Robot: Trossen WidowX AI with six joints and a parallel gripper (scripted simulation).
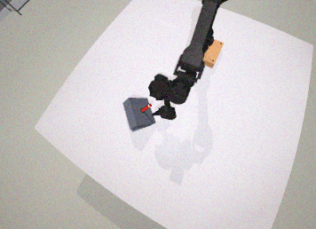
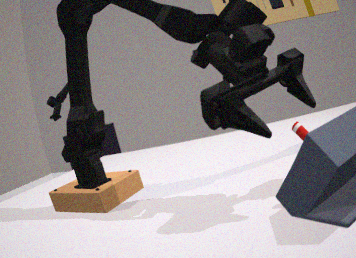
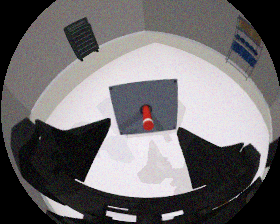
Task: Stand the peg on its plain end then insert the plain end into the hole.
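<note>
1 red peg point(image 1: 146, 108) point(image 2: 300, 130) point(image 3: 147, 118) apparently sits in the panel point(image 1: 138, 114) point(image 2: 320, 172) point(image 3: 145, 95), the gripper point(image 1: 159, 106) point(image 2: 293, 121) point(image 3: 145, 126) open, no readable labels.

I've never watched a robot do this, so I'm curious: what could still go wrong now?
Two things, perhaps. The jaws stand wide open and apart from the red peg, but one could still knock it if the arm swung sideways, since its banded end sticks out of the sloped panel. The peg may also not be fully seated: the pictures don't show whether its hidden end touches the bottom of the hole.
</note>
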